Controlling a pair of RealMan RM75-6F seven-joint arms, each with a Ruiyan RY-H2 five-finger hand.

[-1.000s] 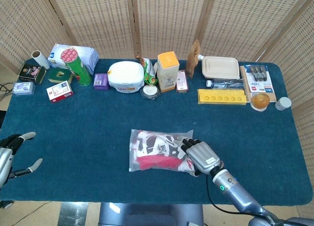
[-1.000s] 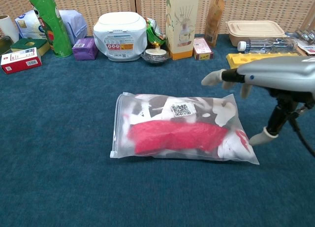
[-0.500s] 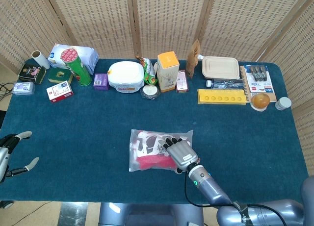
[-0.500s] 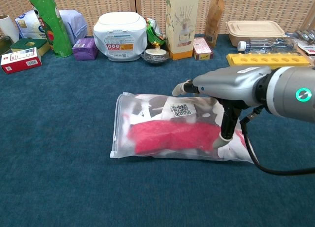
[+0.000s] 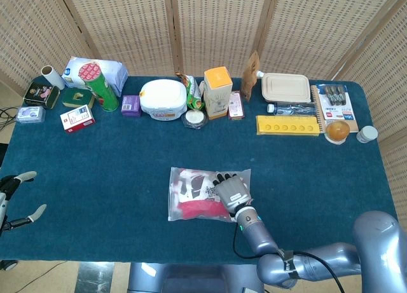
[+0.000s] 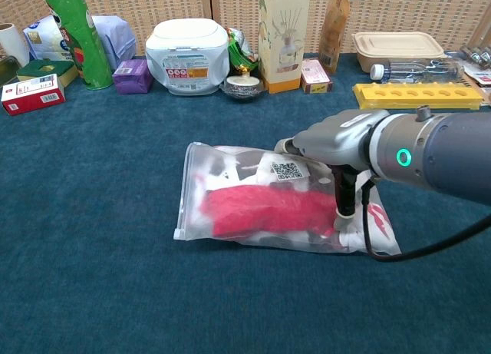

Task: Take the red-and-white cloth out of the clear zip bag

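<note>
The clear zip bag (image 5: 191, 192) lies flat near the table's front middle, its zip edge to the left. Inside it shows the folded red-and-white cloth (image 5: 194, 208). My right hand (image 5: 232, 192) lies palm down on the bag's right half, fingers spread over the top. In the chest view the bag (image 6: 230, 170) holds the cloth (image 6: 261, 210), and the right hand (image 6: 334, 139) presses its thumb down onto the plastic near the cloth's right end. My left hand (image 5: 7, 190) hovers off the table's left front corner, fingers apart, holding nothing.
Along the back edge stand a green can (image 5: 100, 86), a white tub (image 5: 163, 98), a tall orange-topped carton (image 5: 217, 91), a beige lunch box (image 5: 286, 88) and a yellow tray (image 5: 287, 125). A red-and-white box (image 5: 77, 119) sits at the left.
My right hand has slid left from the bag's right edge onto its top and now presses it; the bag's right end has shifted slightly. The left hand has drifted a little lower.
</note>
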